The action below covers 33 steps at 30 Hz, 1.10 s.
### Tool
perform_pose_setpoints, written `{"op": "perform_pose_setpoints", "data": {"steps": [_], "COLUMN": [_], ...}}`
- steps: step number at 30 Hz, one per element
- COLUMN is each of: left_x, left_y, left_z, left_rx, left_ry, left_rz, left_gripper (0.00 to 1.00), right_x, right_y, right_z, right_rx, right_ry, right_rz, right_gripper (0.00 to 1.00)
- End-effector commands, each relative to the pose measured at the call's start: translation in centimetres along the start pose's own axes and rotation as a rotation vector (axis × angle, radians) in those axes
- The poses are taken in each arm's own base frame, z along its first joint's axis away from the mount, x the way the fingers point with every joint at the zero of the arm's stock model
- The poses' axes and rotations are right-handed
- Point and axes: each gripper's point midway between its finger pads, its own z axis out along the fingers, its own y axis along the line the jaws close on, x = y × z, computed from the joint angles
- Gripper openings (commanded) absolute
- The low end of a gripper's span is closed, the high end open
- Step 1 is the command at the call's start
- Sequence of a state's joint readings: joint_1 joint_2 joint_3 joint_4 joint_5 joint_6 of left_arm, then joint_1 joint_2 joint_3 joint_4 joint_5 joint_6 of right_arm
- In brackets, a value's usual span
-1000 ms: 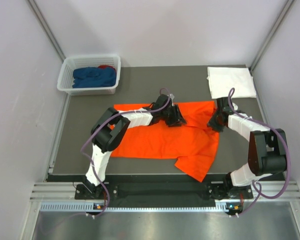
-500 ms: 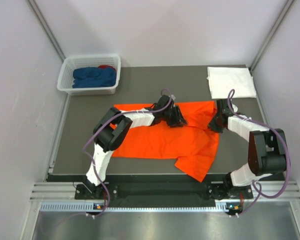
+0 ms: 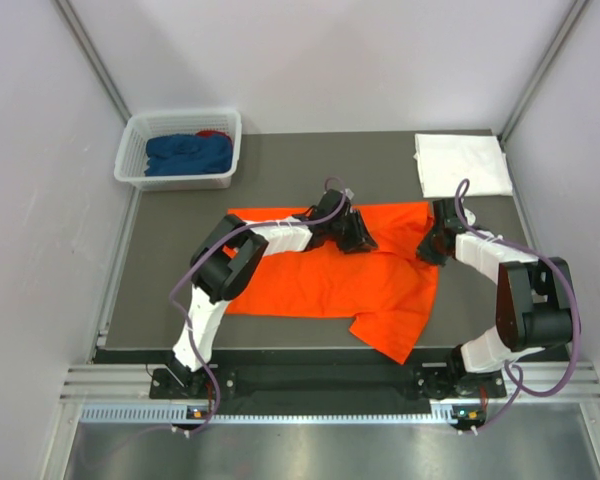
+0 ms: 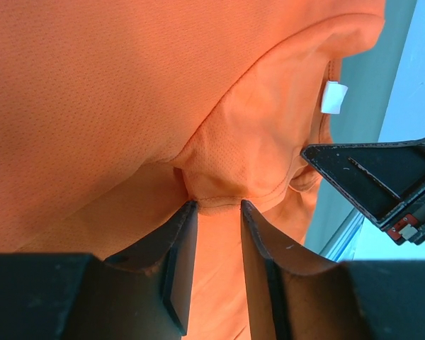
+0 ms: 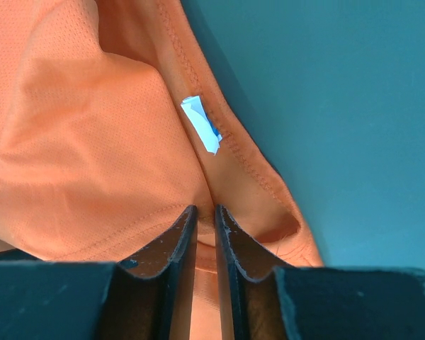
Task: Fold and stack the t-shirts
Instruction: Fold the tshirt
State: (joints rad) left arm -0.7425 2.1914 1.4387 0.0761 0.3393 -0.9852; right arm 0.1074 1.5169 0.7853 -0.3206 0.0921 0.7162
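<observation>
An orange t-shirt point(image 3: 330, 275) lies spread on the dark table, with one sleeve hanging toward the near edge. My left gripper point(image 3: 353, 232) sits over the shirt right of the middle, in from the far edge. In the left wrist view point(image 4: 216, 205) its jaws are part open over a raised fold of the orange cloth point(image 4: 127, 85). My right gripper point(image 3: 430, 243) is at the shirt's far right corner. In the right wrist view point(image 5: 205, 209) its jaws are nearly together on a hem fold beside a small white label point(image 5: 200, 124). A folded white t-shirt point(image 3: 463, 163) lies at the back right.
A white basket point(image 3: 136, 150) holding blue point(image 3: 188, 153) and red cloth stands at the back left. Grey walls close in both sides. The table's near edge meets a metal rail point(image 3: 310, 380) by the arm bases.
My left gripper has crept slightly to the right. The right gripper has barely moved.
</observation>
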Motion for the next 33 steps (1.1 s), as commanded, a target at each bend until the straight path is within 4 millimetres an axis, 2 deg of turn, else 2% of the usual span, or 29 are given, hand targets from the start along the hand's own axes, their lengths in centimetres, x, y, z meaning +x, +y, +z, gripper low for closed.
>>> {"op": "perform_pose_setpoints", "data": {"steps": [1, 15, 21, 33], "left_x": [-1.1, -0.4, -0.6, -0.8], "left_y": [-2.0, -0.4, 0.1, -0.1], "left_z": [0.4, 0.5, -0.5, -0.1], "left_rx": [0.056, 0.001, -0.020, -0.028], "left_ry": [-0.033, -0.029, -0.059, -0.053], "left_rz": [0.013, -0.003, 0.035, 0.050], "left_gripper": [0.35, 0.38, 0.40, 0.37], "right_x": [-0.9, -1.0, -0.6, -0.8], "right_y": [0.6, 1.0, 0.7, 0.5], "right_z": [-0.1, -0.1, 0.1, 0.3], "right_rx": [-0.020, -0.037, -0.030, -0.022], "right_ry": [-0.033, -0.035, -0.023, -0.033], "right_rz": [0.004, 0.006, 0.003, 0.001], "right_gripper": [0.17, 0.17, 0.16, 0.13]}}
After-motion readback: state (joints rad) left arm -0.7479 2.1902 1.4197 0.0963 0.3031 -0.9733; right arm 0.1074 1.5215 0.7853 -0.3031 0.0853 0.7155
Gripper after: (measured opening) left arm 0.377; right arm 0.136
